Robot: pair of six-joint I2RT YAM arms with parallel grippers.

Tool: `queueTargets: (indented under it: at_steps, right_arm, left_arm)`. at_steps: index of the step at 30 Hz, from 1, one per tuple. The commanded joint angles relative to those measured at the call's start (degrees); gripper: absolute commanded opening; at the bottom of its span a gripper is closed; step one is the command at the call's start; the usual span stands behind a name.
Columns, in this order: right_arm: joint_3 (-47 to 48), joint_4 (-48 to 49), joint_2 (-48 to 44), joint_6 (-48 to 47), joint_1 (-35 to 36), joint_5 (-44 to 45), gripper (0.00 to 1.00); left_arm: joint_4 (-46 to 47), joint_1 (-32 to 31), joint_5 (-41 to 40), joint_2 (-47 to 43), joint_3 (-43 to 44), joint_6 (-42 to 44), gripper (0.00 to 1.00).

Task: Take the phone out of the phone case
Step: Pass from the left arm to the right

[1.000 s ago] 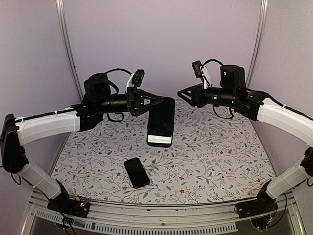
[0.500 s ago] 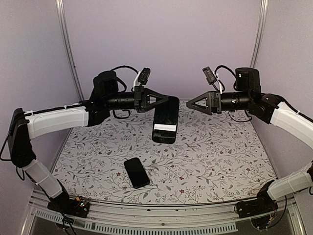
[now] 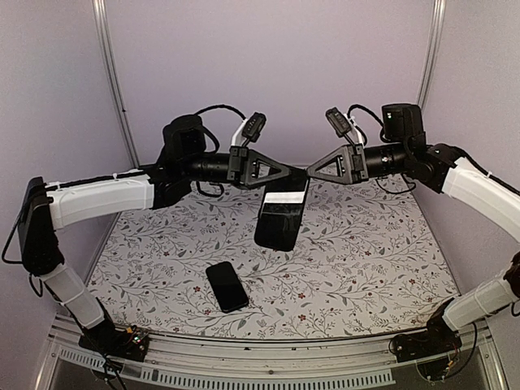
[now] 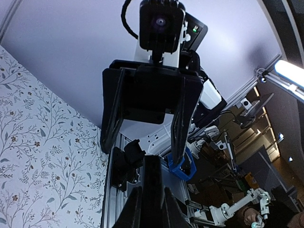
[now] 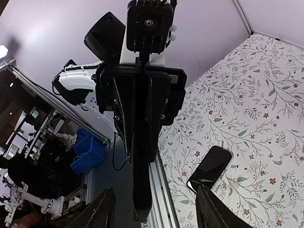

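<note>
The black phone [image 3: 227,286] lies flat on the floral table, screen up, near the front; the right wrist view has it too [image 5: 210,168]. Above the table's middle hangs the black phone case [image 3: 281,215] with a white light reflection, tilted. My left gripper [image 3: 299,176] is shut on its top end, and the case shows edge-on between the fingers [image 4: 152,190]. My right gripper [image 3: 311,172] faces the left one nose to nose and is open. In its wrist view the case's thin edge [image 5: 142,190] stands in the gap of that gripper [image 5: 154,209], touching neither finger.
The floral table cover [image 3: 366,252] ends at a metal rail [image 3: 268,357] along the near edge. Purple walls and two upright posts [image 3: 114,81] enclose the back and sides. Both arm bases stand at the front corners.
The left arm has swung inward, and the right gripper has moved a little to the right. The case has moved right and a little lower with the left gripper. The right gripper has opened wider.
</note>
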Motion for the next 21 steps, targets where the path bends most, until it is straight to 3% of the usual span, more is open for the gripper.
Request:
queueTargets:
  at_steps: [1, 9, 15, 21]
  right_arm:
    - [3.55, -4.19, 1.69, -1.66, 0.82, -1.29, 0.56]
    - [3.77, -5.8, 2.41, -2.65, 1.97, -2.91, 0.42]
    - [3.96, -5.67, 3.03, -2.82, 2.42, -4.51, 0.39]
    - [4.43, -5.33, 3.11, -3.32, 2.52, -3.81, 0.26]
  left_arm:
    - [3.09, -0.88, 1.16, 1.41, 3.06, 0.48, 0.0]
    - [1.43, -0.95, 0.38, 2.36, 3.93, 1.5, 0.0]
    - [1.25, -1.02, 0.49, 2.48, 4.02, 1.71, 0.0]
    - [0.27, -1.1, 0.88, 2.62, 4.11, 2.36, 0.0]
